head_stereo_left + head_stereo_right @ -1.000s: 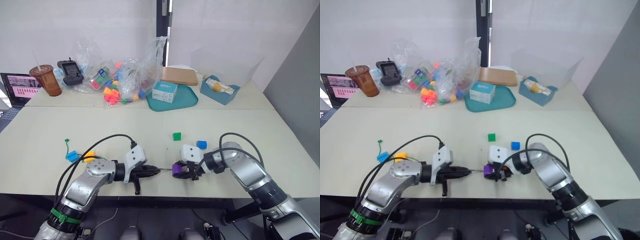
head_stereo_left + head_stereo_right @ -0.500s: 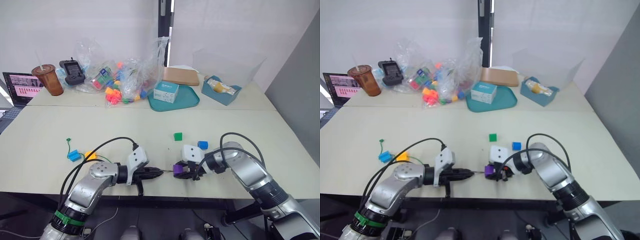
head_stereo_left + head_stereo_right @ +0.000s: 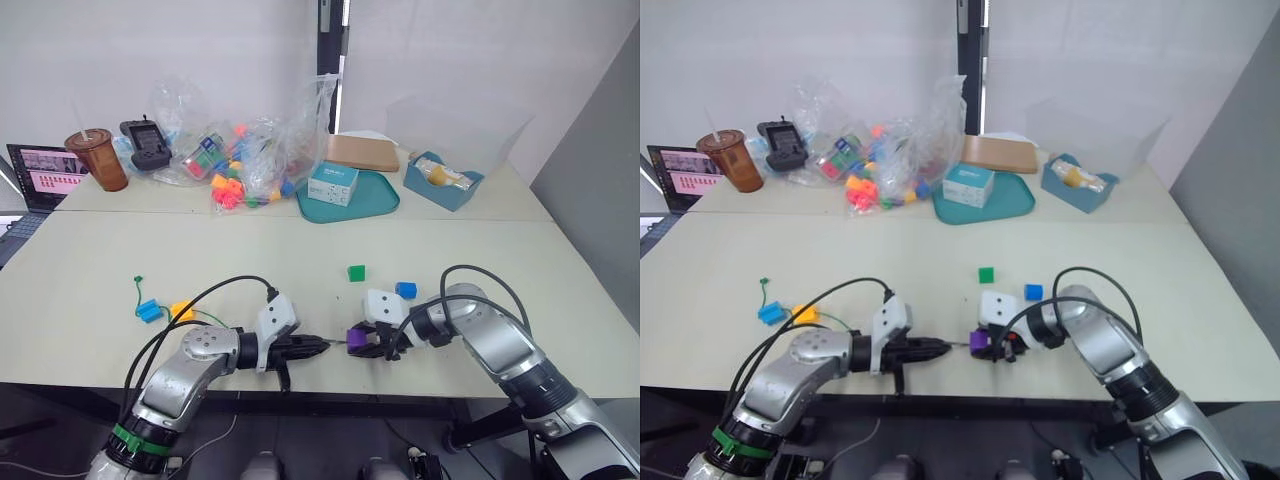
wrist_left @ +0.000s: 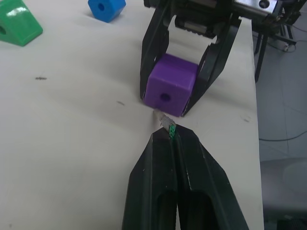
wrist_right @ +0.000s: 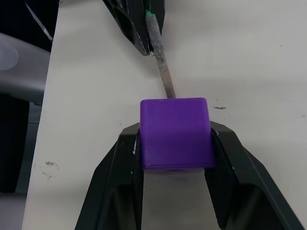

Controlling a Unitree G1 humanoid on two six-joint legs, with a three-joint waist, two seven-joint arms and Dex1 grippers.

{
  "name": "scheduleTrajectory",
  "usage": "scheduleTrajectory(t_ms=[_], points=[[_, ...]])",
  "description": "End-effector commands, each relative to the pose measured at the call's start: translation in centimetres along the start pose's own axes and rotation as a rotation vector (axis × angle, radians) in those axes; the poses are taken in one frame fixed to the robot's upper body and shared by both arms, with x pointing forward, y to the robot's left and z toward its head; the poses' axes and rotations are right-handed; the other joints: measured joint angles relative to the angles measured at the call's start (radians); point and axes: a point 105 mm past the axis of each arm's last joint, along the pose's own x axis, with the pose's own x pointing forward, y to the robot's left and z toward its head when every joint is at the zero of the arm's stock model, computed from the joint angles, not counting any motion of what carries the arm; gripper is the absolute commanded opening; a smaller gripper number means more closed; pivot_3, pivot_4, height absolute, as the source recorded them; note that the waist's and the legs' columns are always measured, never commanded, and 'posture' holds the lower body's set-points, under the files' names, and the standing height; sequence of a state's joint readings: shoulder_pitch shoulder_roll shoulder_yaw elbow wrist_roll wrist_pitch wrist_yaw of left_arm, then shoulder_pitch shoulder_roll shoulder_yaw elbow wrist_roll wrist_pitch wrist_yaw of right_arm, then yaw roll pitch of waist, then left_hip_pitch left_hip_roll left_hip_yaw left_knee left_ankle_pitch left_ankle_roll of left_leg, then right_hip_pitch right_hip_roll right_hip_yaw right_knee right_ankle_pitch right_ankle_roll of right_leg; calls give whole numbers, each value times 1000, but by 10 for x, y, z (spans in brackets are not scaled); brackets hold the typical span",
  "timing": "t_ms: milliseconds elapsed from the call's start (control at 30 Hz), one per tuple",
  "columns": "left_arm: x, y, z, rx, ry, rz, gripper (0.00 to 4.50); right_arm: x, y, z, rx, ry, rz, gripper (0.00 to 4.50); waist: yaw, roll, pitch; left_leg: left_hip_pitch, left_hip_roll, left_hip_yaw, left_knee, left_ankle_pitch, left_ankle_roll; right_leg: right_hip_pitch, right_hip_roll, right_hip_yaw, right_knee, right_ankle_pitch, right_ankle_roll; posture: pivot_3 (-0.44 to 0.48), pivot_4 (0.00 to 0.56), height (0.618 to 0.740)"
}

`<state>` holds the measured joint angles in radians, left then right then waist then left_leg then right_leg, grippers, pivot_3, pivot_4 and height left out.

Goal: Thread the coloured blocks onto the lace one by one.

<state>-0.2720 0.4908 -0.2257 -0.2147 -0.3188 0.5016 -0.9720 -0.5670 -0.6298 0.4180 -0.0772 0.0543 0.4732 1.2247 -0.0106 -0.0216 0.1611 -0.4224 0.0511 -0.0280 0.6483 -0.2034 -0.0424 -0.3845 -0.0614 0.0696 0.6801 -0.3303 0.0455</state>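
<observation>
Left wrist view: tools (image 4: 169, 136) tip-to-tip.

Purple cube (image 4: 171, 89), green cube (image 3: 354, 272), dark blue cube (image 3: 403, 289), light blue cube (image 3: 148, 310), orange-yellow cube (image 3: 181, 311); green lace (image 3: 135, 290); teal tray (image 3: 385, 196).

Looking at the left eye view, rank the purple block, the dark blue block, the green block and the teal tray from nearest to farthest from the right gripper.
1. Purple block: clamped in the right gripper itself, at the table's front edge.
2. Dark blue block: just behind the gripper, slightly to its right.
3. Green block: farther back, near the table's middle.
4. Teal tray: farthest, on the back table.
</observation>
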Motion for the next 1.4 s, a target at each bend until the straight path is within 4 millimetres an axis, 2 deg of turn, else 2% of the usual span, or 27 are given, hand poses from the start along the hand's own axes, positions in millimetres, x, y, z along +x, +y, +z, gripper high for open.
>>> scheduleTrajectory(t_ms=[33,267,567,767,933,1067,1333,1400], points=[[13,-4,5,21,-13,-48,0,6,11,-7,28,27,46,1201,1,0,0,0,0,0,0,0,0,0,0,0,0,0,0,0,150,740],[14,4,-9,46,71,-67,0,7,9,-2,31,11,38,1201,0,0,0,1,0,0,1,0,0,0,0,0,0,0,0,0,150,740],[11,19,-12,76,146,-30,0,7,8,-2,36,11,31,1201,-2,0,0,1,0,0,1,0,0,1,0,0,1,0,0,0,150,740],[-10,21,-9,76,172,-41,0,9,9,-4,40,12,22,1201,-7,0,0,2,0,-1,0,0,0,1,1,0,1,0,0,0,150,740],[-38,28,-8,122,246,-36,0,10,8,-5,38,15,13,1201,-9,0,0,2,0,-1,0,0,0,1,1,0,1,0,0,0,150,740],[-49,32,-23,191,321,-23,0,11,7,-4,37,12,8,1201,-8,0,0,2,0,0,-1,0,0,1,1,0,1,0,0,0,150,740],[-53,47,-22,191,301,62,2491,15,8,0,37,-2,5,1201,-9,0,0,3,0,0,-1,0,0,1,1,0,1,0,0,0,150,740],[-53,44,-24,171,292,51,2491,15,8,0,39,-5,3,1201,-10,0,0,3,0,0,-1,0,0,1,1,0,1,0,0,0,150,740]])
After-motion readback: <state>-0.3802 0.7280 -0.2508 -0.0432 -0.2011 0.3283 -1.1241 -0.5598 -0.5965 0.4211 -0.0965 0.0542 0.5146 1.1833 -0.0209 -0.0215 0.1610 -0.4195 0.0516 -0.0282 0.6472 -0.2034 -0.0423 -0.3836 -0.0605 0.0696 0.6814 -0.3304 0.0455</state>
